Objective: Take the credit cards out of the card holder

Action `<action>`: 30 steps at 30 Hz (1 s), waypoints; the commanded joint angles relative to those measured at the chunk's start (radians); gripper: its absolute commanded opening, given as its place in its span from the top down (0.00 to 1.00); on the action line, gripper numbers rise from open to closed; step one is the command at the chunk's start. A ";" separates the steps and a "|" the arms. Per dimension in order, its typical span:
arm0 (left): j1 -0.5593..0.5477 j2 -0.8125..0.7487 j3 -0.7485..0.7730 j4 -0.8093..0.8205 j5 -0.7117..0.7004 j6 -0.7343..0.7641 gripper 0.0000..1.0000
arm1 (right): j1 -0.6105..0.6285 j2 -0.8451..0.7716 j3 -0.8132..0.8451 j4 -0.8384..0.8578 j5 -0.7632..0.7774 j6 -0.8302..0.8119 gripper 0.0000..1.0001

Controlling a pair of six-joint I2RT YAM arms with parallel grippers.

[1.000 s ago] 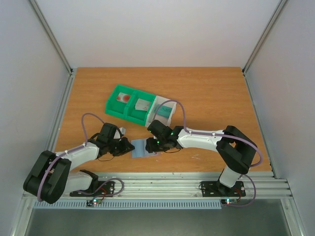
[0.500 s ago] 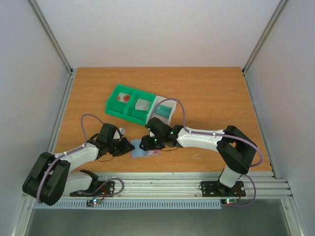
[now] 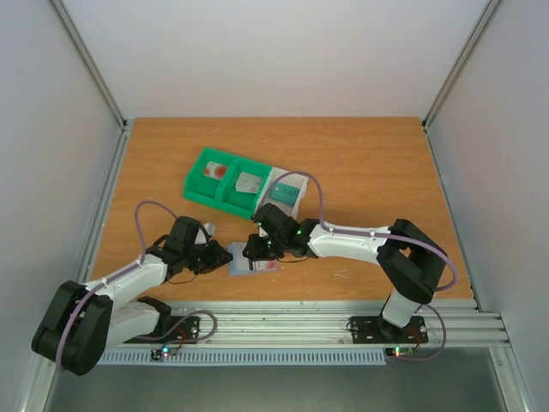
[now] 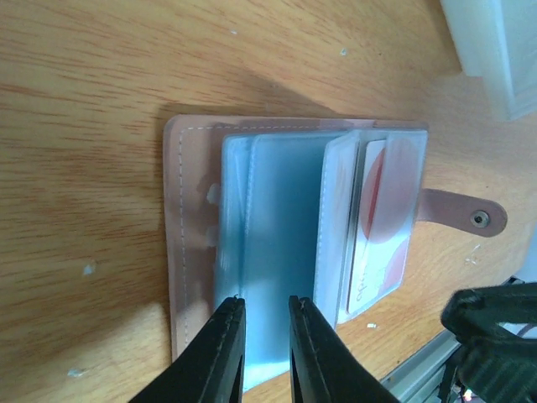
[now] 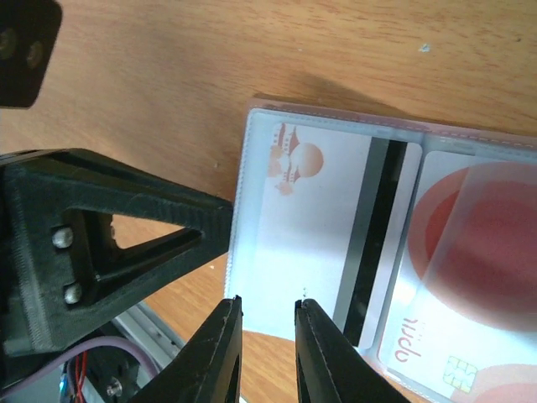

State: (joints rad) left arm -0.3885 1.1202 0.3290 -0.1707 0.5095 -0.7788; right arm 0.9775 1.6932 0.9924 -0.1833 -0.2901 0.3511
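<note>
Brown wooden table (image 3: 360, 172): green-and-white 3-compartment plastic tray (image 3: 206, 201) sits mid-left. Flat items in all three of its bins, too small to ID.

Near front edge, between both arms: small flat folding card holder (image 4: 189, 252), blue-grey from the top cam. It's lying open, pinkish lining, clear sleeves up.

Change vs 1 s back: right gripper (image 5: 268, 302) has slid left onto the holder. Holder read as a plain blue slab then; now a red patch shows beside the gripper in top cam, so sleeves are exposed. The left gripper (image 4: 267, 304) is in roughly the same spot at the holder's left side, tips over a clear sleeve.

Jaws both sides: nearly together, thin slit left. Can't tell if either actually pinches sleeve or card.

Both cards still in sleeves: pale card w/ dark stripe (image 5: 310, 218) right under right tips, white card w/ red-pink patch (image 5: 470, 260) in the next sleeve over.

Read: nothing pulled from these sleeves yet. Right arm prob. lining up on striped card, left prob. pinning holder.
</note>
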 commanded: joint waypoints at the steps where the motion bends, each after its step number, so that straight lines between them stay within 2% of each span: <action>1: -0.004 -0.032 0.002 0.020 0.038 -0.020 0.82 | 0.007 0.027 -0.004 -0.018 0.048 -0.003 0.81; 4: -0.005 -0.055 0.003 0.024 0.046 -0.040 0.80 | 0.007 0.025 -0.001 -0.035 0.070 -0.024 0.77; 10: -0.004 -0.096 0.041 -0.042 0.048 -0.039 0.79 | -0.018 0.048 -0.010 -0.035 0.080 -0.031 0.76; 15: -0.004 -0.190 0.080 -0.160 0.000 -0.031 0.73 | -0.043 0.065 -0.033 0.009 0.042 -0.013 0.76; 19: -0.004 -0.188 0.072 -0.150 -0.015 -0.015 0.72 | -0.044 0.091 -0.008 0.013 0.013 -0.018 0.76; 22: -0.004 -0.129 0.063 -0.089 0.008 -0.009 0.75 | -0.046 0.105 0.003 0.012 0.012 -0.018 0.77; 25: -0.004 -0.060 0.053 -0.031 0.029 -0.007 0.84 | -0.054 0.116 0.000 0.023 0.002 -0.020 0.77; 30: -0.005 0.003 0.049 0.001 0.024 0.002 0.94 | -0.079 0.125 -0.039 0.087 -0.047 -0.015 0.77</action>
State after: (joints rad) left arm -0.3885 1.0912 0.3836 -0.2443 0.5304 -0.7994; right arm 0.9188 1.8008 0.9741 -0.1558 -0.2977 0.3363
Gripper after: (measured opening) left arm 0.085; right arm 0.231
